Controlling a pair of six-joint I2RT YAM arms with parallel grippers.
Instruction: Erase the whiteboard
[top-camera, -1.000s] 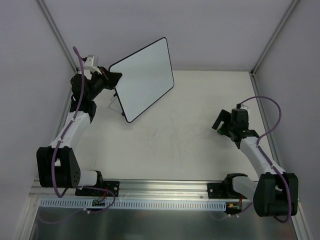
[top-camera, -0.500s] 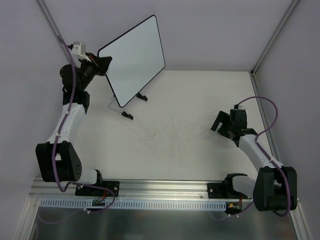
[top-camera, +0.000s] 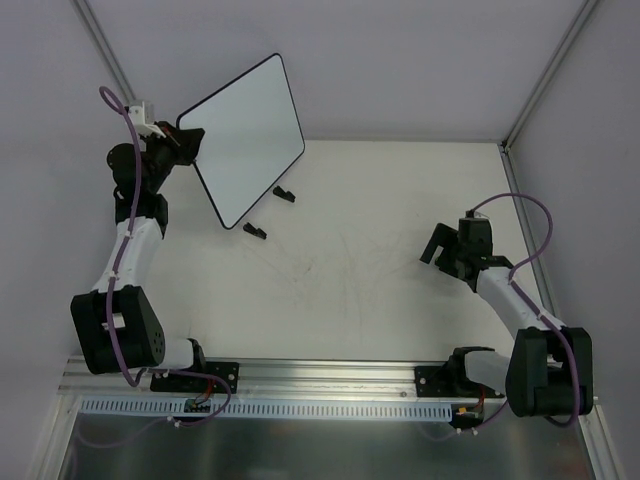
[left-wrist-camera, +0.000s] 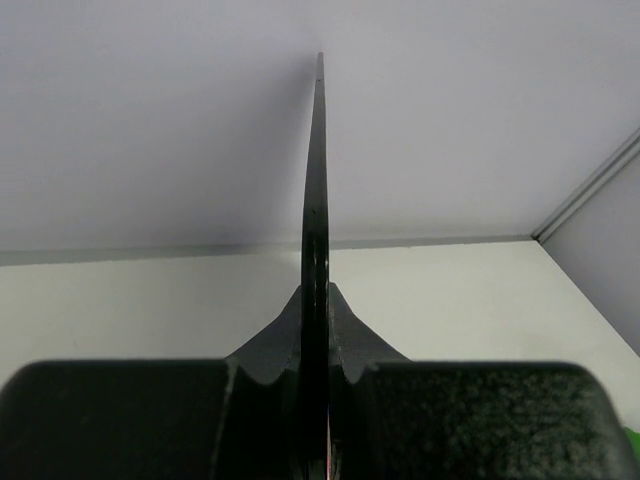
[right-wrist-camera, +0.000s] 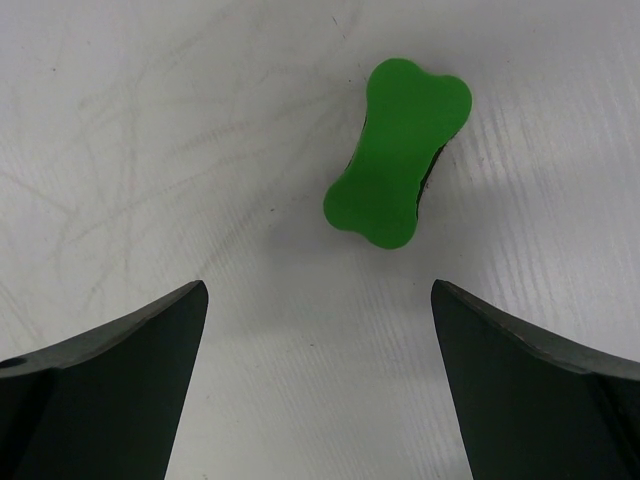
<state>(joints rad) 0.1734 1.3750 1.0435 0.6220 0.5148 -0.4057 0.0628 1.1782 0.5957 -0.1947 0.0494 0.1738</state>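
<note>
1. Left gripper: clamped on the left edge of the whiteboard. In the wrist view its black fingers press on either side of the thin board, which is seen edge-on.
2. Whiteboard: held up over the far left part of the worktop, tilted, with its lowest corner near the surface. It is a flat rectangle with a blank, smooth white face, a thin black rim and rounded corners.
3. Feet: two small black pieces just beside the board's lower edge. Whether they are joined to the board cannot be told.
4. Right gripper: fingers spread wide and holding nothing, low over the right side of the worktop and well apart from the board.
5. Eraser: a bone-shaped block, smooth bright green on top with a dark layer beneath. It lies flat on the worktop ahead of the gap between the right fingers and touches neither.
6. Worktop: white and matt, crossed by faint grey scuffs and fine scratches.
7. Surroundings: pale walls with metal corner posts on three sides, a purple cable looping along each arm, and a metal rail at the near edge carrying both bases.
</note>
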